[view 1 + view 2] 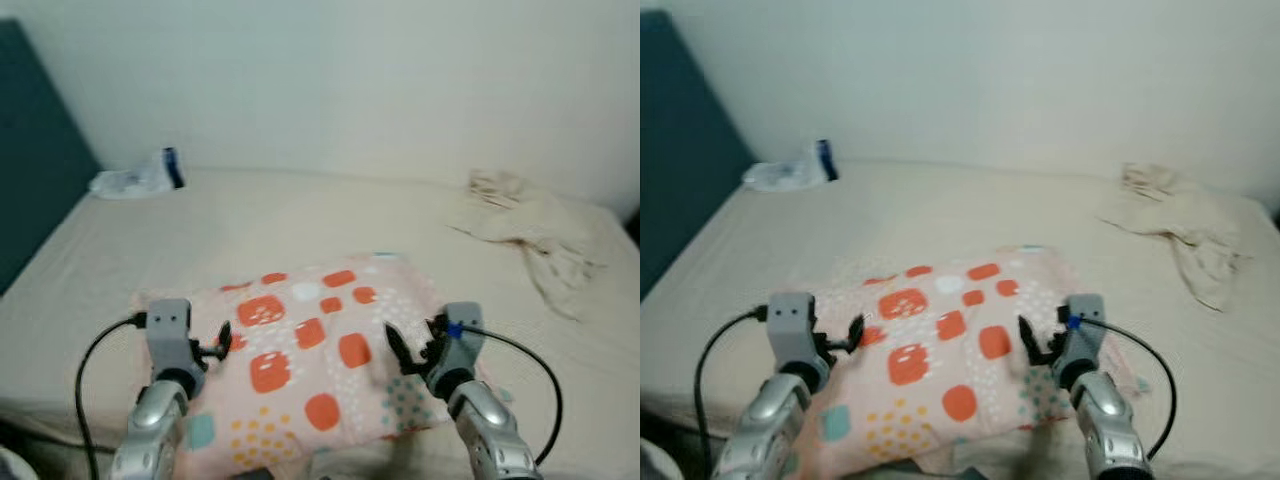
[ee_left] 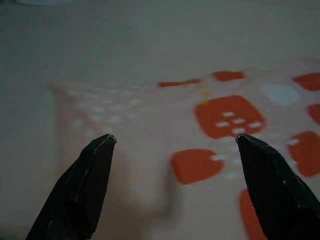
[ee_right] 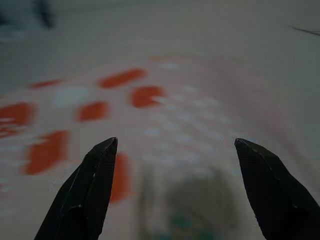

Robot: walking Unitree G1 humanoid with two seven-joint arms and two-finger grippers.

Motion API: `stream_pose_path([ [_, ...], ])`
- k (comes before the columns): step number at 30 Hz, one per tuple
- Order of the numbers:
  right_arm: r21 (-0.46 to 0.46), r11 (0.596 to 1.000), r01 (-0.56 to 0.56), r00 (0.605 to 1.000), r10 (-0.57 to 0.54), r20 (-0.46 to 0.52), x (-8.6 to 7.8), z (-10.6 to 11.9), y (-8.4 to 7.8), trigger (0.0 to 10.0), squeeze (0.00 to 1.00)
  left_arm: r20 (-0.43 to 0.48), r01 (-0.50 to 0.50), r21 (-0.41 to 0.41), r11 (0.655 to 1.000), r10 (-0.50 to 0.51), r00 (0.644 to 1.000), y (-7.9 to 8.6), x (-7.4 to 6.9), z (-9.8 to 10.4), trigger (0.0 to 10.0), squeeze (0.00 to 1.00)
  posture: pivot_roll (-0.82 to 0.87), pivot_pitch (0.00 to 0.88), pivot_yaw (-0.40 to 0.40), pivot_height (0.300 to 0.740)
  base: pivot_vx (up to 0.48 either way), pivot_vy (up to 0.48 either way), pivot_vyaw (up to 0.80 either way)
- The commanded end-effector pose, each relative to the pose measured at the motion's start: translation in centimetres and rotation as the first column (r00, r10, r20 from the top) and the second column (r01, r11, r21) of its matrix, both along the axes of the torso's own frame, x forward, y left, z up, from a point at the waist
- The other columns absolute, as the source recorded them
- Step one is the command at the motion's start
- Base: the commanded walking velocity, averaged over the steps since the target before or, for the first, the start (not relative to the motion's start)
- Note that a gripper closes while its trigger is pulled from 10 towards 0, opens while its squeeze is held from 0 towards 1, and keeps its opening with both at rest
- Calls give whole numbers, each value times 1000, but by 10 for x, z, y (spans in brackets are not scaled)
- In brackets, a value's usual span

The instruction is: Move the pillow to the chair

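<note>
A pink pillow [image 1: 310,350] with orange squares and small white and yellow dots lies on the near part of a beige bed [image 1: 330,220]. My left gripper [image 1: 222,340] hovers open over the pillow's left edge, with nothing between its fingers [image 2: 82,185]. Over the pillow's right side my right gripper [image 1: 410,345] is also open and holds nothing; its fingertips [image 3: 95,180] frame the patterned cover. Both hang well above the fabric.
A crumpled beige cloth [image 1: 530,230] lies at the bed's far right. A white and dark blue packet [image 1: 140,178] rests at the far left by the wall. A dark teal panel [image 1: 30,160] borders the bed on the left.
</note>
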State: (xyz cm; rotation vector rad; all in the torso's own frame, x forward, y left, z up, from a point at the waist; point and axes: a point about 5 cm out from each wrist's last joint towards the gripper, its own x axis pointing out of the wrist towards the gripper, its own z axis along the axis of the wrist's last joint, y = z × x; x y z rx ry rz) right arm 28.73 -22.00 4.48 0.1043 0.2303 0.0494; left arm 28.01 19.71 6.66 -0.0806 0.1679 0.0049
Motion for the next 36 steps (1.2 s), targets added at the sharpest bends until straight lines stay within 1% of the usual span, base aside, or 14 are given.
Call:
stream_pose_path([
  [1,31,993,114,993,-113,-24,-3,-3,-22,10000,0,-29,20,23,1000,-20,999,9,3,0,10000,0,-15,140,8,740,0,0,0],
  [2,40,990,137,990,-137,-13,-2,-1,-27,10000,0,-30,25,27,999,-24,999,12,4,0,10000,0,-15,140,8,740,0,0,0],
  [3,40,990,137,990,-137,-13,-2,-1,-27,10000,0,-30,25,27,999,-24,999,12,4,0,10000,0,-15,140,8,740,0,0,0],
  [4,65,978,201,980,-201,4,0,3,-39,10000,0,-29,50,40,998,-49,998,18,7,3,10000,0,-16,143,12,740,0,0,0],
  [8,111,966,235,971,-238,14,3,5,-45,10000,0,-29,55,42,998,-54,998,25,10,5,10000,0,-15,146,16,740,0,0,0],
  [12,169,968,184,982,-187,2,10,3,-36,10000,0,-44,65,75,995,-62,997,28,15,4,10000,0,-14,154,22,740,0,0,0],
  [13,165,971,175,984,-176,-6,12,2,-33,10000,0,-49,61,79,995,-58,997,29,16,4,10000,0,-14,158,28,740,0,0,0],
  [15,182,977,111,994,-109,-20,17,0,-21,10000,0,-62,48,92,995,-42,997,31,18,3,10000,0,-14,162,29,740,0,0,0],
  [16,182,977,111,994,-109,-20,17,0,-21,10000,0,-62,48,92,995,-42,997,31,18,3,10000,0,-14,162,29,740,0,0,0],
  [17,179,980,84,996,-80,-27,19,0,-16,10000,0,-67,42,94,995,-35,997,32,19,3,10000,0,-11,166,31,740,0,0,0],
  [20,200,980,26,999,-20,-32,28,3,-4,10000,0,-75,32,83,996,-25,997,33,23,3,10000,0,-5,168,34,740,0,0,0],
  [24,221,975,-3,999,13,-42,34,6,2,10000,0,-73,29,71,997,-24,997,33,25,4,10000,0,-4,167,33,740,0,0,0],
  [26,251,967,-49,998,59,-31,40,13,6,10000,0,-77,27,56,998,-22,997,33,26,4,10000,0,-2,163,33,725,0,0,0],
  [36,236,969,-71,997,75,-8,39,15,-1,10000,0,-92,37,43,998,-33,995,29,24,-3,10000,0,-7,155,34,680,0,0,0],
])
